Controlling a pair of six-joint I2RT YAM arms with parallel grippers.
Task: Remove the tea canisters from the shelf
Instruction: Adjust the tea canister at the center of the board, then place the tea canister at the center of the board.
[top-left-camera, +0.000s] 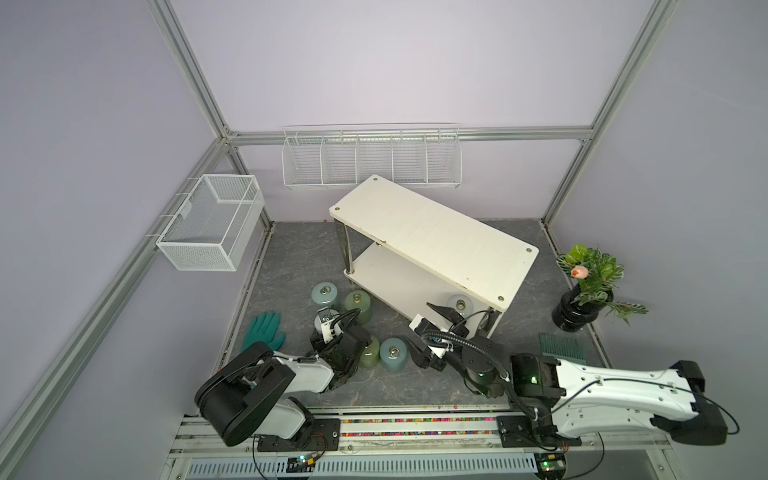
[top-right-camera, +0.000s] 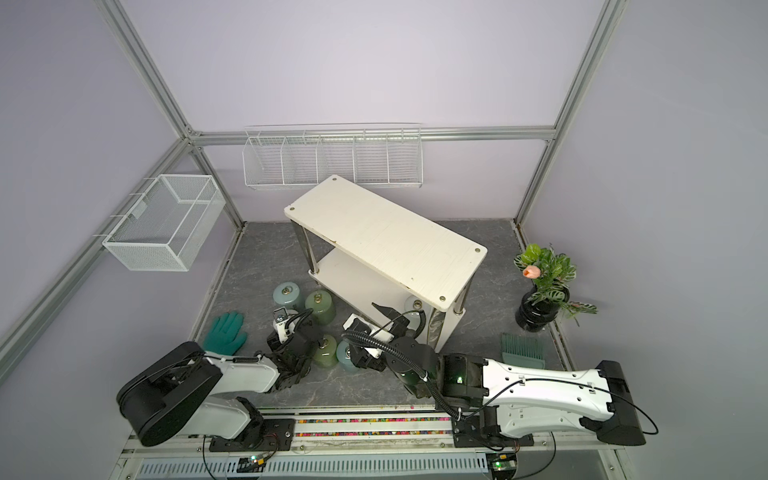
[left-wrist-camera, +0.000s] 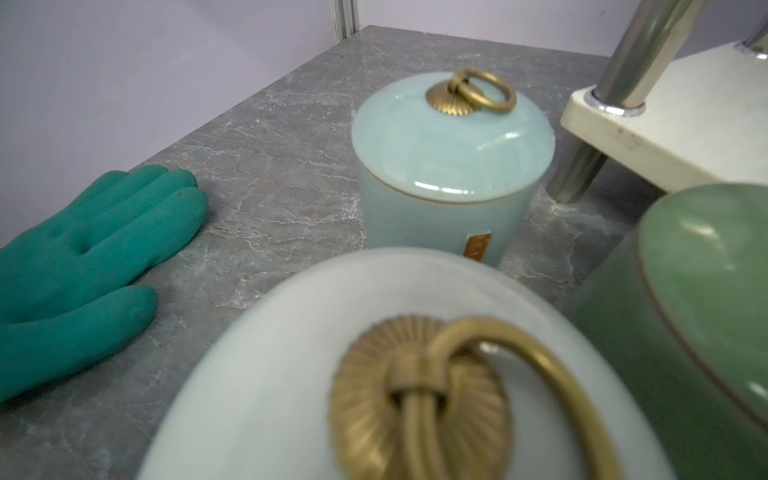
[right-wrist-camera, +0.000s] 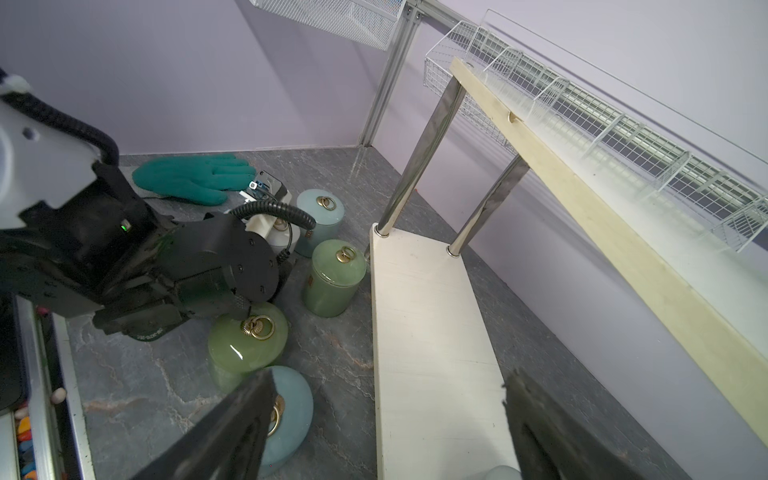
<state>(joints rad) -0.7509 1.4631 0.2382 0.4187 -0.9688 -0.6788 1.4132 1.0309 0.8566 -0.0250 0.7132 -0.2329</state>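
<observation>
Standing wide open, the right gripper (right-wrist-camera: 390, 374) holds nothing: one dark finger (right-wrist-camera: 232, 428) hangs above the near blue canister (right-wrist-camera: 293, 411), the other reaches over the lower board of the shelf (right-wrist-camera: 428, 316), and only bare board lies between their tips. Close by the root of that second finger, a pale canister (top-left-camera: 459, 303) is the only one on the shelf, upright at the near end of the lower board; whether the finger touches it I cannot tell. Just beyond the first finger, the near green canister (right-wrist-camera: 245, 345) stands on the grey marbled tabletop (right-wrist-camera: 328, 374), right beside the blue one. Further over, the left gripper (top-left-camera: 325, 327) is closed around the body of a second pale canister (left-wrist-camera: 270, 353). The brass ring (left-wrist-camera: 415, 436) is above its fingers, not pinched between them. Past those fingers the far green canister (left-wrist-camera: 706, 299) and the far blue canister (left-wrist-camera: 449, 166) stand upright, just beside each other and near a chrome leg (left-wrist-camera: 577, 174). A teal glove (left-wrist-camera: 83, 257) lies flat to the outer side. Farthest off, a white mesh basket (top-left-camera: 212, 220) and a long wire rack (top-left-camera: 370, 160) hang on the walls.
</observation>
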